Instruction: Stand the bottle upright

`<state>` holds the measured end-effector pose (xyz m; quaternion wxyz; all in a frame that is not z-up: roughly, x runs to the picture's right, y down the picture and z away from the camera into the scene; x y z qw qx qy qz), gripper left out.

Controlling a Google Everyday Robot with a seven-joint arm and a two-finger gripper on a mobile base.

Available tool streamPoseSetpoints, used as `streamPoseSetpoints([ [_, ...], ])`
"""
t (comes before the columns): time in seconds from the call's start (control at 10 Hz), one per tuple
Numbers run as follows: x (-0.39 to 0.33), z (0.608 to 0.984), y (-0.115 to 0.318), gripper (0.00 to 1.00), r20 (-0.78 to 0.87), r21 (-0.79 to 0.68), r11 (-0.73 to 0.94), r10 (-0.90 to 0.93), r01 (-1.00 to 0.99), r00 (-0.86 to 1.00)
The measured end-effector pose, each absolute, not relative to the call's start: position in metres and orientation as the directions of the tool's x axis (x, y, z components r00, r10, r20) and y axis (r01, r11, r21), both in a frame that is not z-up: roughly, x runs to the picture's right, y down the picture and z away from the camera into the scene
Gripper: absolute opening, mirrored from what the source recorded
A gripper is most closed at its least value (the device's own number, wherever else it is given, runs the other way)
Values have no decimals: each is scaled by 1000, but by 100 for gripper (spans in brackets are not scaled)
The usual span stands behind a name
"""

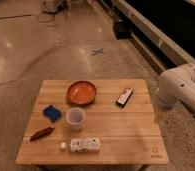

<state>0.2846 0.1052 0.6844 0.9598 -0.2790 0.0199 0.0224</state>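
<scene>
On my table [121,142] a reddish object [42,133] lies far left. The bottle [85,144] lies on its side near the front edge, cap pointing left, just in front of the white cup [75,118] (orange bowl [81,92] behind). Black box [124,97] sits right of centre. Only the arm [183,90] shows clearly at the right edge; the gripper is faint, so I cannot tell its state.

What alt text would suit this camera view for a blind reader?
A small pale bottle lies on its side near the front edge of a wooden table, which also holds a white cup, an orange bowl, a black box, a blue object and a reddish object. A white robot arm sits at the table's right; its gripper shows only faintly.
</scene>
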Motion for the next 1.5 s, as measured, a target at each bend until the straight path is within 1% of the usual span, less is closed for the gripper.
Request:
streamPoseSetpoints([
  [0.9,285,684,107,65,-64,-535,844,12,-45,998],
  [1.2,246,688,138,65,-78,-542,836,-148,83,986],
  [1.5,186,698,178,65,-63,-556,808,-275,195,959],
])
